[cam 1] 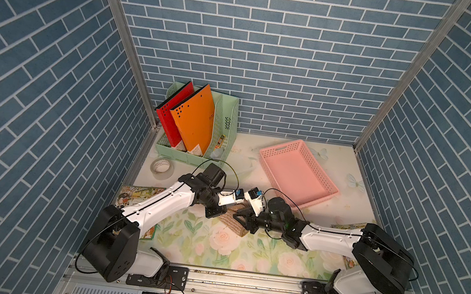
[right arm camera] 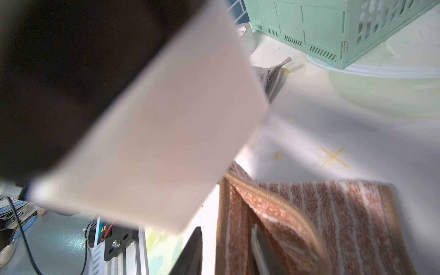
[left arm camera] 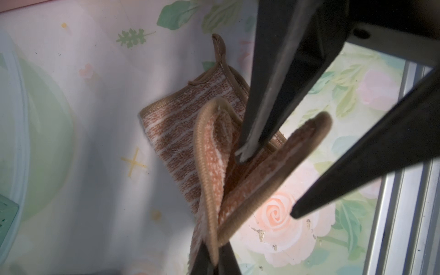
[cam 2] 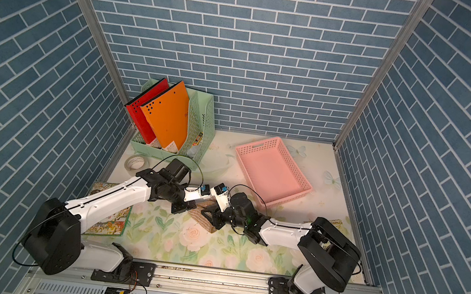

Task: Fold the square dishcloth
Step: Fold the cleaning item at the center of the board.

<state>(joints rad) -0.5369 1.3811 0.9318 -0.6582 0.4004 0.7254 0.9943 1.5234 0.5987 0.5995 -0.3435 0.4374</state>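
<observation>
Left wrist: dishcloth (left arm camera: 181, 142) pinched in left tool (left arm camera: 214, 262) (hem upturned)

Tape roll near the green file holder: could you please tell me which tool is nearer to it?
Left. The left tool, shut on the dishcloth, sits toward the tape roll; the right tool, open astride a cloth flap, lies farther off, toward the pink basket.

Dishcloth (cam 1: 232, 225) mostly under arms (top views)
</observation>
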